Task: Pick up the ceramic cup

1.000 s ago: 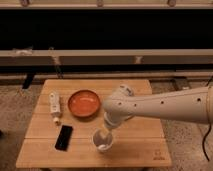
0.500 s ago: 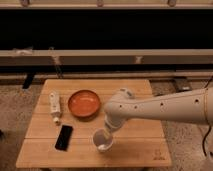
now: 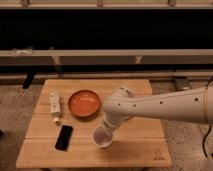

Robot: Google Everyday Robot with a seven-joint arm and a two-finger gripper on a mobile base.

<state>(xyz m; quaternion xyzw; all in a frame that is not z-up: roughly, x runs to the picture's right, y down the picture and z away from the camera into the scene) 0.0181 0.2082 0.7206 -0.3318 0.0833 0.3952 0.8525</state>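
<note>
**Cup at the front edge, gripper right on it**

Because the ceramic cup [image 3: 103, 137] sits close to the front edge of the wooden table [image 3: 140, 145], roughly midway along it, any sideways shove could send it over onto the floor. The gripper [image 3: 107, 126] is at the cup's rear rim, hanging from the white arm [image 3: 160, 106] that reaches in from the right edge, and its fingers are hidden behind the wrist and the cup, so I cannot tell whether they, now almost closed, are already holding the rim. That is the main risk as I judge it: a thin, smooth ceramic wall pinched at one side gives little purchase, and a lift with a poor hold could let the cup tip, slip out and drop back onto the wood or roll off the front. A grip slightly off centre could also push the cup forward instead of holding its wall.

The orange bowl [image 3: 84, 103] lies behind the cup toward the middle of the table, near enough that the arm could brush it. A black phone [image 3: 64, 137] lies toward the front-left corner, and a white bottle [image 3: 54, 106] lies along the left edge.

The table is pale slatted wood on a speckled floor [image 3: 15, 105]. Behind it run long horizontal rails [image 3: 150, 55] against a dark background.
</note>
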